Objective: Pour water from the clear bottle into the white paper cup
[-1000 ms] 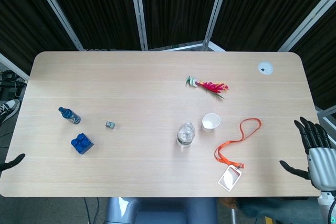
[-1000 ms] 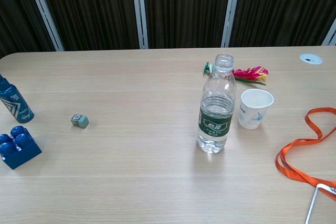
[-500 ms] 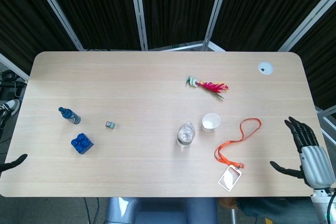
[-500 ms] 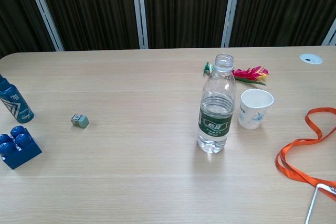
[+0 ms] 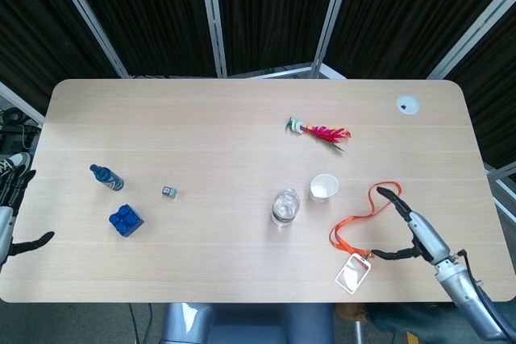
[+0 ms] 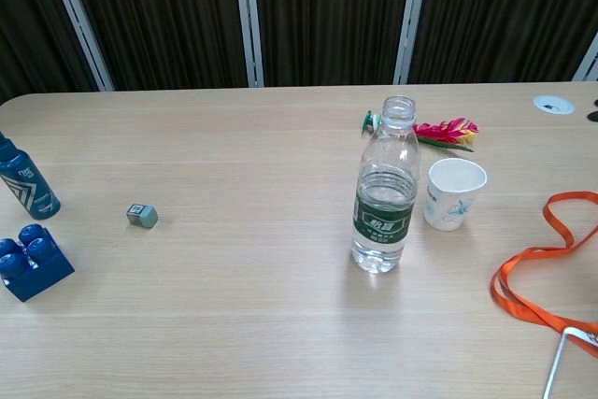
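The uncapped clear plastic water bottle (image 6: 384, 195) stands upright on the pale wooden table (image 5: 201, 130) just left of the white paper cup (image 6: 453, 193), while the right hand (image 5: 411, 227), fingers spread and empty, hovers over the orange lanyard (image 5: 367, 215), and the left hand (image 5: 12, 219) hangs empty at the table's left edge.

The clear bottle (image 6: 384, 192) stands upright with no cap, its neck open, a dark green label around its middle and water up to about its shoulder. Just beside it, toward the tabletop's right edge, the white paper cup (image 6: 455, 193) stands upright and apart from it.
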You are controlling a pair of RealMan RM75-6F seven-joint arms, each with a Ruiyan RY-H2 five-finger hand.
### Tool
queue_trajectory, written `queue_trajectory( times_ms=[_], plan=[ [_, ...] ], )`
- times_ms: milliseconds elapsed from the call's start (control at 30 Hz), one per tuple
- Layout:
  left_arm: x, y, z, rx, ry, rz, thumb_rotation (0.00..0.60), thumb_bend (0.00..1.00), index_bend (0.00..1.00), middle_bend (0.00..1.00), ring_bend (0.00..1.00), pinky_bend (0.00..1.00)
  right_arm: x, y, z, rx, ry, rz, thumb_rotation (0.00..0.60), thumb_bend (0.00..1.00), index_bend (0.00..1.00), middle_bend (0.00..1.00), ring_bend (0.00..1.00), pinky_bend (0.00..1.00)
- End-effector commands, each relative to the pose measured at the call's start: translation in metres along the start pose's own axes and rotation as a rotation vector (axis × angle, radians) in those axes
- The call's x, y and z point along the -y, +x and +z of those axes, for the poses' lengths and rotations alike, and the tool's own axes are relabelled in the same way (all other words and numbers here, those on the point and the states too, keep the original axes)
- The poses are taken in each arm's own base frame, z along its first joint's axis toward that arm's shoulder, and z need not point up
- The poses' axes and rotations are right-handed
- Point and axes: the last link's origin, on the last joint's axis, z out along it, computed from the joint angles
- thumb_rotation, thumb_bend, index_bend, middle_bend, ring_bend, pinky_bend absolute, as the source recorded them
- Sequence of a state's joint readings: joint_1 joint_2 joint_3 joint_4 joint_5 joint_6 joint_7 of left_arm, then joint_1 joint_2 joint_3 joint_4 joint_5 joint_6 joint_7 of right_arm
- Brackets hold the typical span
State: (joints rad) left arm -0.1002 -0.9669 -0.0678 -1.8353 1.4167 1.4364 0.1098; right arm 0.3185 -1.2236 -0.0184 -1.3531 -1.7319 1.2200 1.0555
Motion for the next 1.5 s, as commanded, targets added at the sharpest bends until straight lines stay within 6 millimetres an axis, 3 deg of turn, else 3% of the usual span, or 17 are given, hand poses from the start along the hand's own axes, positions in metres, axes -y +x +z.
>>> queue_trajectory(
  times_ms=[33, 200, 700, 1100, 1267, 1500],
  plan=[
    [0.0, -0.003, 0.004, 0.008, 0.01, 0.007, 0.6, 0.0, 0.0, 0.0, 0.0, 0.0, -0.01, -0.016, 0.03, 0.07, 0.012, 0.049, 0.6, 0.0, 0.0, 0.0, 0.0, 0.0],
    [0.002, -0.006, 0.008, 0.019, 0.027, 0.009, 0.6, 0.0, 0.0, 0.0, 0.0, 0.0, -0.011, -0.023, 0.044, 0.079, 0.04, 0.066, 0.6, 0.0, 0.0, 0.0, 0.0, 0.0],
    [0.004, -0.01, 0.014, 0.039, 0.039, 0.01, 0.6, 0.0, 0.0, 0.0, 0.0, 0.0, 0.012, -0.04, 0.077, 0.097, 0.16, 0.109, 0.6, 0.0, 0.0, 0.02, 0.0, 0.01],
    [0.007, -0.015, 0.02, 0.061, 0.062, 0.017, 0.6, 0.0, 0.0, 0.0, 0.0, 0.0, 0.03, -0.069, 0.114, 0.163, 0.189, 0.072, 0.6, 0.0, 0.0, 0.03, 0.0, 0.02],
    [0.008, -0.016, 0.021, 0.062, 0.069, 0.018, 0.6, 0.0, 0.0, 0.0, 0.0, 0.0, 0.041, -0.088, 0.139, 0.172, 0.206, 0.034, 0.6, 0.0, 0.0, 0.03, 0.0, 0.02],
    [0.007, -0.016, 0.021, 0.061, 0.068, 0.021, 0.6, 0.0, 0.0, 0.0, 0.0, 0.0, 0.041, -0.098, 0.158, 0.166, 0.176, 0.014, 0.6, 0.0, 0.0, 0.03, 0.0, 0.03]
  ],
)
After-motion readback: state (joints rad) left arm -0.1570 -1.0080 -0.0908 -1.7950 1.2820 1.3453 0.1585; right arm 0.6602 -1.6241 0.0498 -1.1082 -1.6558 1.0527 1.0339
